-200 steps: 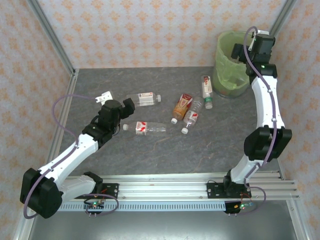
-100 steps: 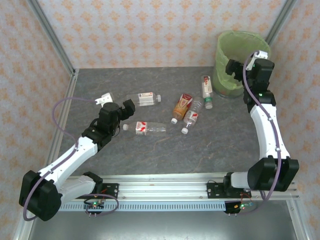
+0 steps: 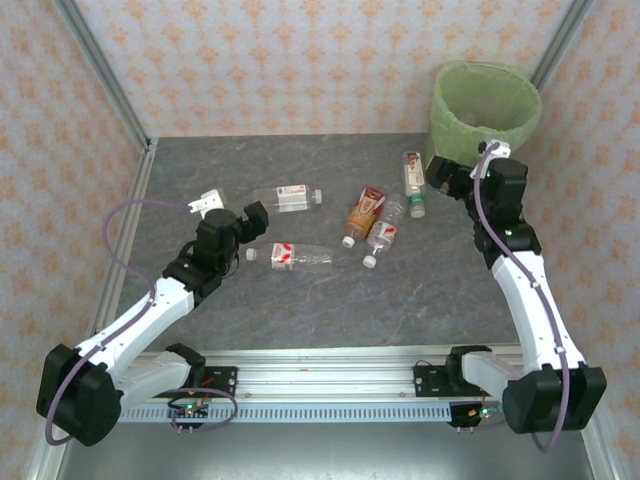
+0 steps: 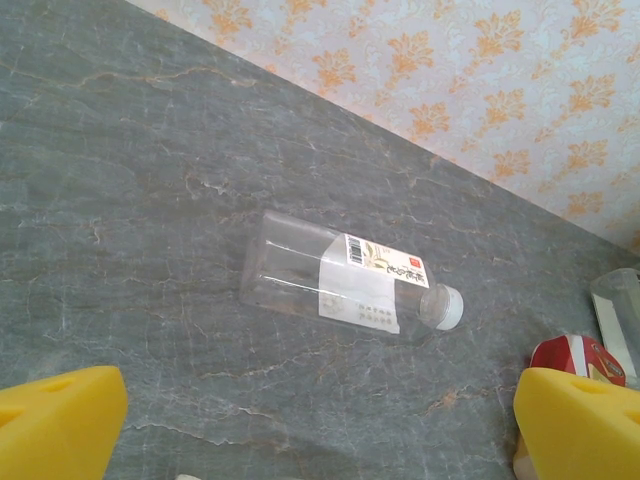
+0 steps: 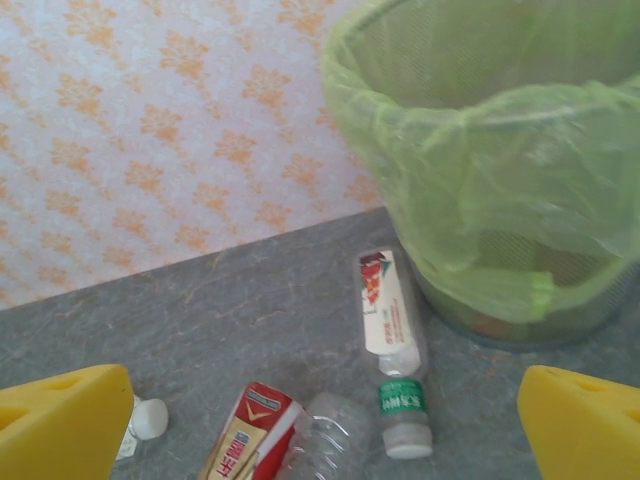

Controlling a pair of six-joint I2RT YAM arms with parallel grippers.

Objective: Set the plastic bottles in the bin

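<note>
The right gripper (image 3: 446, 178), jaws wide and empty, had retracted from over the bin (image 3: 452, 128) to its 7 o'clock side. The left gripper (image 3: 254, 216), also wide, stayed put, one bottle (image 3: 290, 197) at its 1 o'clock. Five plastic bottles (image 3: 296, 256) lay on the bench (image 3: 330, 300).

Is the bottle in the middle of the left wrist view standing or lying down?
Lying down: the bottle rests on its side on the table, cap pointing sideways.
</note>
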